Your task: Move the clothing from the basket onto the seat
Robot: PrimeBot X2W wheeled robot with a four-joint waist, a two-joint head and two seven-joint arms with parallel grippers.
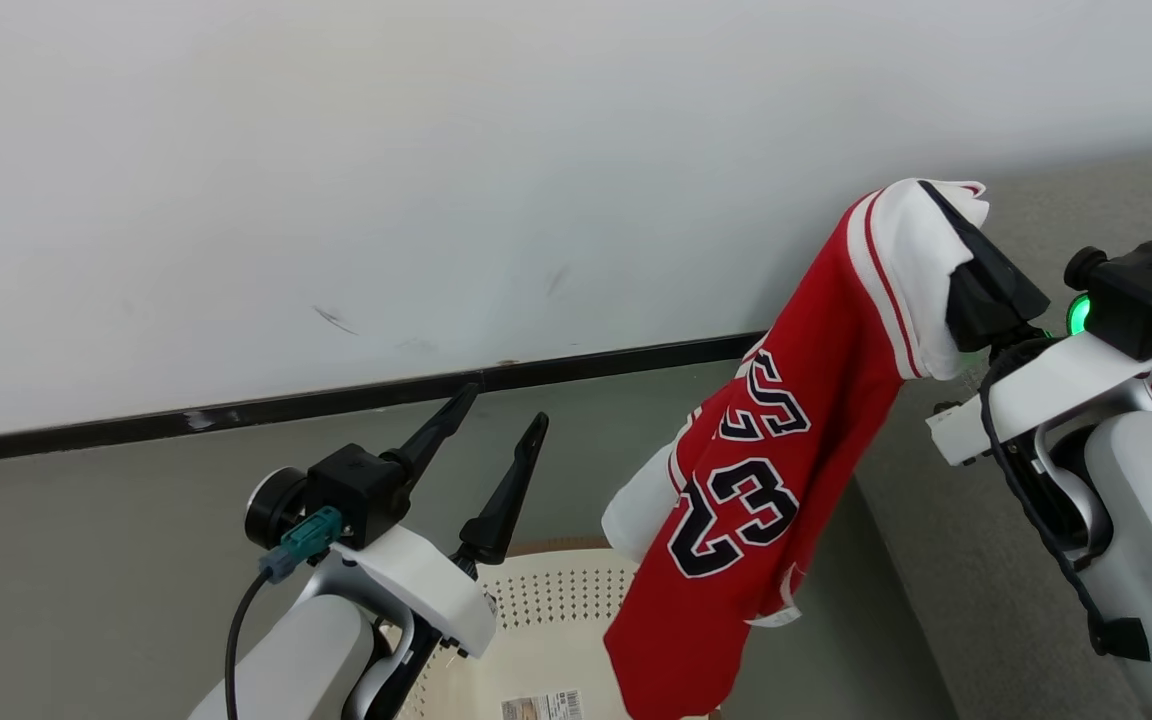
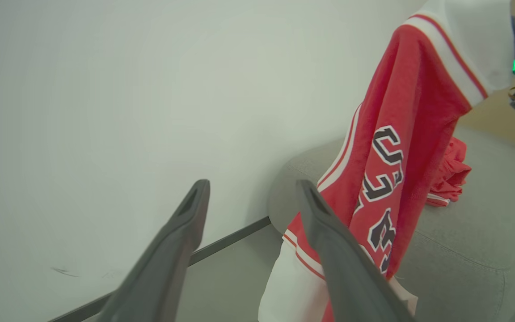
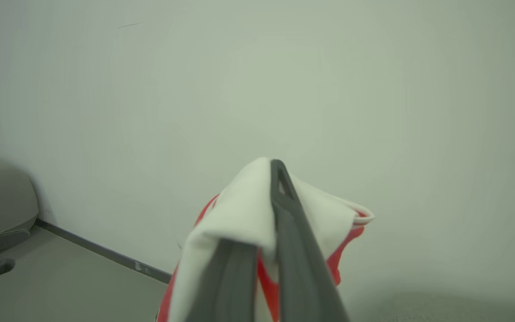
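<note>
Jersey (image 1: 786,420) hangs limp from right gripper (image 1: 941,210), clamped on its white edge; seemingly soft, light, best taken by bunched folds. Left gripper (image 1: 506,403) gapes empty.

The grey floor (image 1: 86,570) runs up to a white wall (image 1: 436,150) edged with a dark skirting strip (image 1: 336,400). The basket (image 1: 556,610) stands on the floor near that wall, just beside the sofa (image 1: 946,560), and a printed label (image 1: 541,707) lies flat on the basket's bottom. The sofa stands on the same floor with a rounded corner close to the wall, and a crumpled red garment (image 2: 452,172) with white trim lies on its seat, back from that corner.
</note>
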